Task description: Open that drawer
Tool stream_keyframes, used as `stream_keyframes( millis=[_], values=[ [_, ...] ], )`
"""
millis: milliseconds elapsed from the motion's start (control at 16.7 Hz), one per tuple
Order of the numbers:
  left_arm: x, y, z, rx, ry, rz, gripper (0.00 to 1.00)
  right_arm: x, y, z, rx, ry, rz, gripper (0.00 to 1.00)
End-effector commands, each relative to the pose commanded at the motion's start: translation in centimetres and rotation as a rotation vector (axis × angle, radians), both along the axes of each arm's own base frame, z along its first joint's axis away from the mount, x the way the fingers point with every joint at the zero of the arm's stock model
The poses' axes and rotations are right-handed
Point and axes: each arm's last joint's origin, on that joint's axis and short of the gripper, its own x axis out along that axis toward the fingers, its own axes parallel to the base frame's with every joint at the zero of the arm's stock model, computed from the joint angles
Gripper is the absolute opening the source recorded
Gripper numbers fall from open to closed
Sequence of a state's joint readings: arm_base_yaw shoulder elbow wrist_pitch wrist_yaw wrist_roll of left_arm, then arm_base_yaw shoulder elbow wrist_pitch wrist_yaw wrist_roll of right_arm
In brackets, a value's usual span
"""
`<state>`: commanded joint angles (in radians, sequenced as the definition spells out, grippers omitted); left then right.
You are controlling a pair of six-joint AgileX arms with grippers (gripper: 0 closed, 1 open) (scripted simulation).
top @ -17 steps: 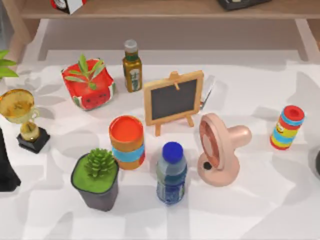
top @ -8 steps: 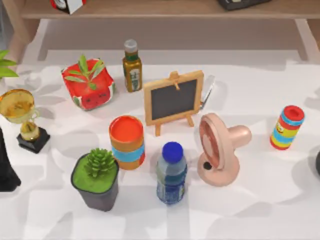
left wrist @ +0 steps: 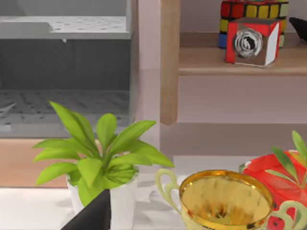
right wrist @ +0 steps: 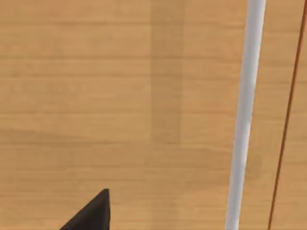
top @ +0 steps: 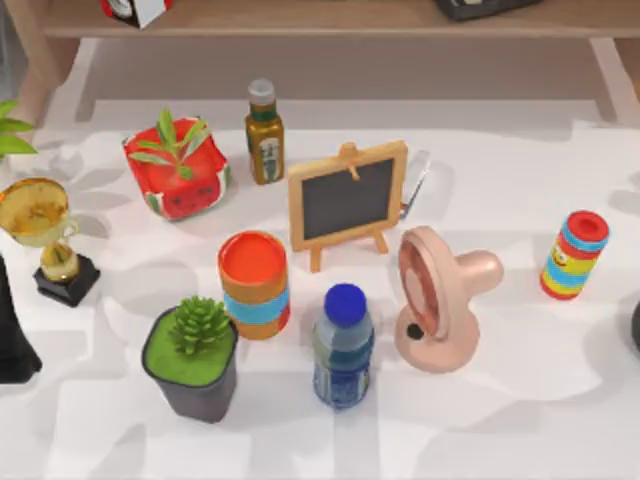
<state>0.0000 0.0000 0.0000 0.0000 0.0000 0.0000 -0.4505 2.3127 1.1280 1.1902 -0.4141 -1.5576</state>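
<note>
The drawer's light wooden front [right wrist: 120,96] is seen from very close in the right wrist view. Its pale bar handle [right wrist: 244,115] runs across the panel, and a thin dark seam [right wrist: 288,105] lies just beyond it. A dark part of my right gripper [right wrist: 91,213] is close in front of the wood, off to one side of the handle and not around it. My left arm [top: 10,340] is parked at the table's left edge, and a dark part of its gripper [left wrist: 93,215] faces a potted plant [left wrist: 96,158] and a gold trophy [left wrist: 225,199].
The table carries a small blackboard [top: 347,197], pink fan [top: 435,297], blue-capped bottle [top: 343,345], orange can [top: 255,283], succulent pot [top: 195,358], red planter [top: 177,167], sauce bottle [top: 264,133], striped can [top: 575,254] and trophy [top: 45,235]. A wooden shelf [top: 330,18] runs along the back.
Shadows on the right side of the table have shifted. The objects on the table and my left arm have not moved.
</note>
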Motion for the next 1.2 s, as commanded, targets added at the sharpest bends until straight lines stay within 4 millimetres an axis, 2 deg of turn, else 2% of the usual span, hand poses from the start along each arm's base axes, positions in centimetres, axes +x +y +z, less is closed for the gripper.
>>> stream_keyframes(
  millis=[240,480,1200],
  values=[
    [0.0,0.0,0.0,0.0,0.0,0.0,1.0,1.6,-0.1,-0.1,0.0,0.0,0.0,1.0],
    [0.0,0.0,0.0,0.0,0.0,0.0,1.0,1.8,-0.1,-0.1,0.0,0.0,0.0,1.0],
    [0.0,0.0,0.0,0.0,0.0,0.0,1.0,1.8,-0.1,-0.1,0.0,0.0,0.0,0.1]
  ],
)
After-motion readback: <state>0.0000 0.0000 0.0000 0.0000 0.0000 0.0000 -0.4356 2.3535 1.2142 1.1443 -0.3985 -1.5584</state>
